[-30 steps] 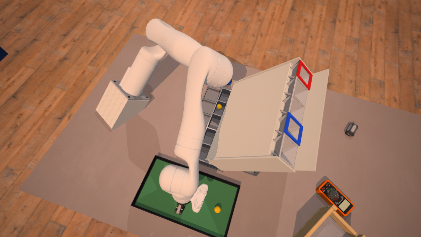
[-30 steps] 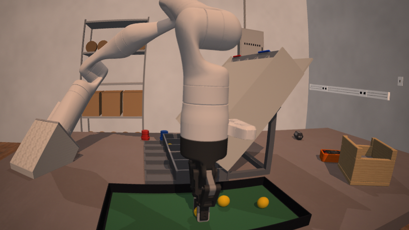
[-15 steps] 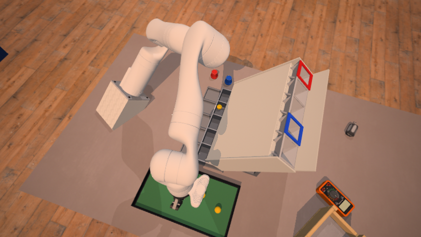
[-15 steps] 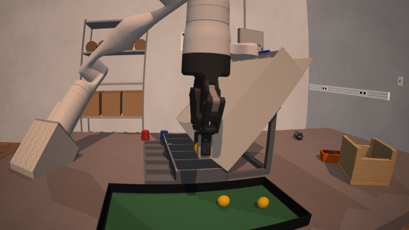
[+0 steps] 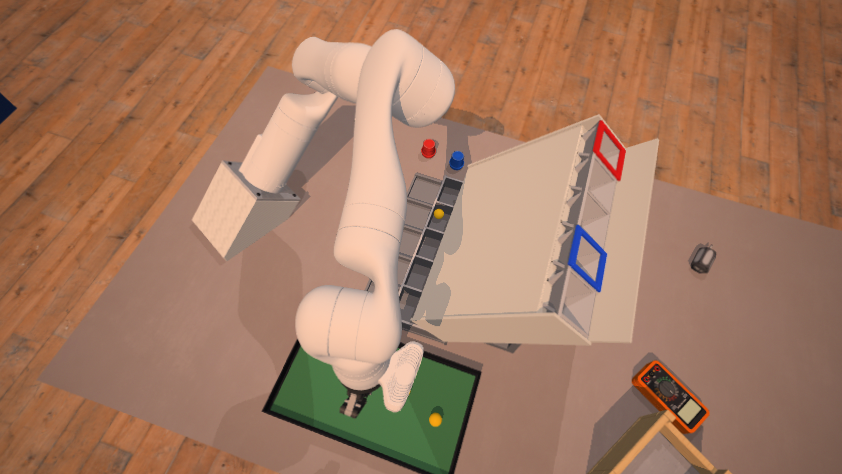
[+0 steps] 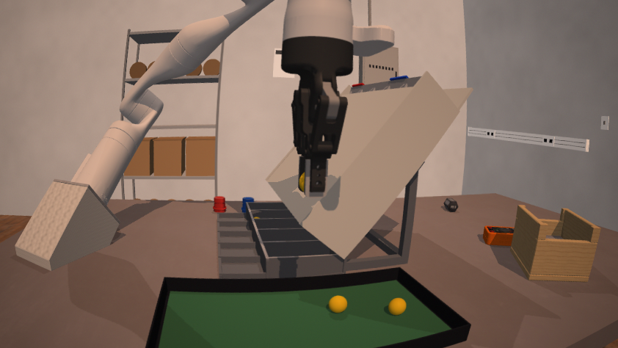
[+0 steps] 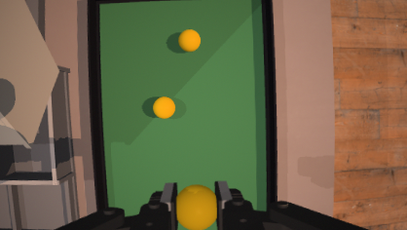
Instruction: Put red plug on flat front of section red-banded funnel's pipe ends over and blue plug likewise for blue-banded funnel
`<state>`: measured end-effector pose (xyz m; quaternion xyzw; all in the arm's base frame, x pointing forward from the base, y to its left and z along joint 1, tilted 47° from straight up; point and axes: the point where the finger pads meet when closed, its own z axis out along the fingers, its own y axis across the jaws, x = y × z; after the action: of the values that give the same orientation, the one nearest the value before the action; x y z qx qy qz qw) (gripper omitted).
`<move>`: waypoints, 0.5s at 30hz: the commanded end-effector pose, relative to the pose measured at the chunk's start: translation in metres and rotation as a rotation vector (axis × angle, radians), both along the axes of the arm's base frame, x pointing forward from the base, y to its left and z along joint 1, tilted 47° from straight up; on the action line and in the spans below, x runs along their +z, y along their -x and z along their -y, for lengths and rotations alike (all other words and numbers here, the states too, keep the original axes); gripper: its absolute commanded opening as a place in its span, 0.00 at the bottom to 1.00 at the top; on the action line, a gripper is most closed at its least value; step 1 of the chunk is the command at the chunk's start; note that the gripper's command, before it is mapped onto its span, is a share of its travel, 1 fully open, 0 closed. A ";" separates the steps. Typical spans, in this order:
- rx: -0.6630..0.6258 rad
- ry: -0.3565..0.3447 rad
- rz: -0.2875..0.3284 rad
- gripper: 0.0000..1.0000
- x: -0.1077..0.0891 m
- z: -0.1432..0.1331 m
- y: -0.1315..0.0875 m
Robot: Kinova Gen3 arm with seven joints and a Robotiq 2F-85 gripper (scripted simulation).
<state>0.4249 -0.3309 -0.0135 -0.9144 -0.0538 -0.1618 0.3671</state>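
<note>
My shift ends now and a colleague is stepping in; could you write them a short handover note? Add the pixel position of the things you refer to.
Tool [image 5: 351, 406] [image 6: 312, 194] [image 7: 196, 198]: shut on a yellow-orange marble [image 6: 302, 182] [image 7: 196, 207], held above the green-floored marble tray [image 5: 278, 380] [image 6: 400, 273] [image 7: 269, 97].
Marbles: two more lie in that tray; another sits in a compartment below the cover [image 5: 506, 235] [image 6: 380, 142].
Plugs: red [image 5: 428, 148] [image 6: 219, 203] and blue [image 5: 457, 160] [image 6: 247, 204] stand on the table beyond the sections.
Done: one marble is in a section; which funnel it came through, I can't tell.
Left: probably finish the funnel tests, place both plugs, let go and move clear.
</note>
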 end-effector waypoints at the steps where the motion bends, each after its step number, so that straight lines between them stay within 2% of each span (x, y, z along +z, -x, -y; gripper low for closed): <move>1: -0.001 0.001 0.001 0.00 0.001 0.002 0.000; 6: -0.001 0.001 0.001 0.00 0.001 0.002 0.000; 7: -0.001 0.001 0.001 0.00 0.071 -0.001 -0.001; 10: -0.001 0.001 0.001 0.00 0.080 -0.002 -0.001; 15: -0.001 0.001 0.001 0.00 0.138 -0.004 -0.002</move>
<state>0.4272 -0.3275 0.0663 -0.9142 -0.0548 -0.1622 0.3674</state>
